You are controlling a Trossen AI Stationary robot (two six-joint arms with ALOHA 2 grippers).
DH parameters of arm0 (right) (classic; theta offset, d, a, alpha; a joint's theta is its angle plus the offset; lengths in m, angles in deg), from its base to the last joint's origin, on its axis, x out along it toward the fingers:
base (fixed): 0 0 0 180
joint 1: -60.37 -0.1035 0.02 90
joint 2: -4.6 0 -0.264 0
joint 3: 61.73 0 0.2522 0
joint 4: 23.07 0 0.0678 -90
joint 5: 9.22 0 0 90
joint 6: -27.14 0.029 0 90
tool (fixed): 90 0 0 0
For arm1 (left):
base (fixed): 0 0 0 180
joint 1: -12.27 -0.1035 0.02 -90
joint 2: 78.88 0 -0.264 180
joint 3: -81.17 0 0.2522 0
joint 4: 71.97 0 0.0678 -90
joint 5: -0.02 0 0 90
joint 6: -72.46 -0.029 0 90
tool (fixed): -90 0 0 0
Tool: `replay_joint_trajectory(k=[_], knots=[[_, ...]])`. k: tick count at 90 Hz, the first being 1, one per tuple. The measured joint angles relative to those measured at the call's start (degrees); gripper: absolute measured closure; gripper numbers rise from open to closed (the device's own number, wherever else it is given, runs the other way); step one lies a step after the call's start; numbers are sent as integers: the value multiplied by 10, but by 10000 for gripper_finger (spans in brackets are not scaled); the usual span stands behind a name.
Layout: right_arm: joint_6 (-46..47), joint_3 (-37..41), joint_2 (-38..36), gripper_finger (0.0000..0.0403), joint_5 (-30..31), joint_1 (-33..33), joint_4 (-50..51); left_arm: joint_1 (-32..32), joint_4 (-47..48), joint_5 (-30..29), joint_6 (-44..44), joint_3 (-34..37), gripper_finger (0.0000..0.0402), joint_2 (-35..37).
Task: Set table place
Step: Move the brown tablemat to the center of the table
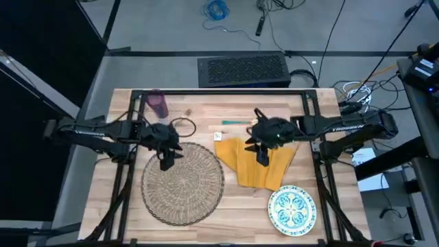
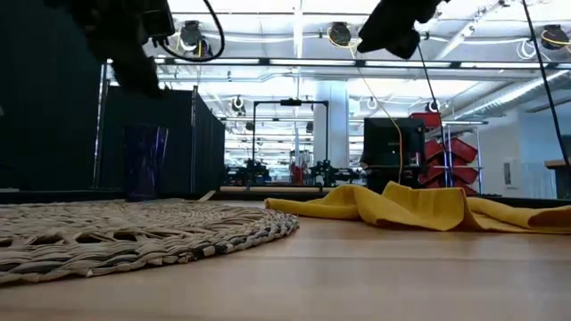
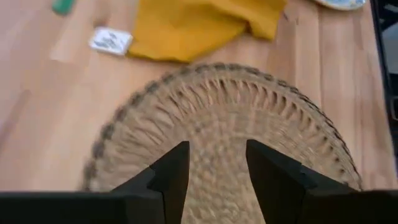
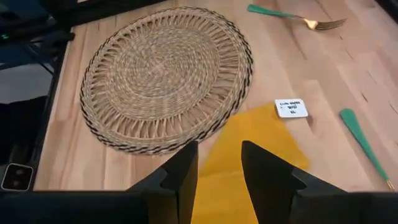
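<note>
The round woven placemat lies flat on the wooden table, left of centre. The mustard-yellow napkin lies crumpled just to its right. The white-and-teal plate sits near the front right corner. The purple cup stands at the far left. A gold fork with a teal handle lies behind the placemat, and another teal-handled piece lies behind the napkin. My left gripper hovers open above the placemat's far edge. My right gripper hovers open above the napkin. In the low view both grippers are well clear of the table.
A small white tag lies on the wood between placemat and napkin. A loop of dark cable hangs by the left arm. Black rails frame the table. Bare wood shows along the near edge between placemat and plate.
</note>
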Motion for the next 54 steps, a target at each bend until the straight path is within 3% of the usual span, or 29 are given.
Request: replay_joint_trajectory(k=[22, 40, 54], knots=[[50, 0, 0, 294, 95, -75, 2, 82, -79, -26, 81, 30, 258, 0], [80, 0, 0, 294, 164, -128, 19, 154, -85, -58, 175, 68, 258, -11], [94, 1, 0, 294, 182, -150, 14, 203, -124, -79, 232, 91, 258, -47]])
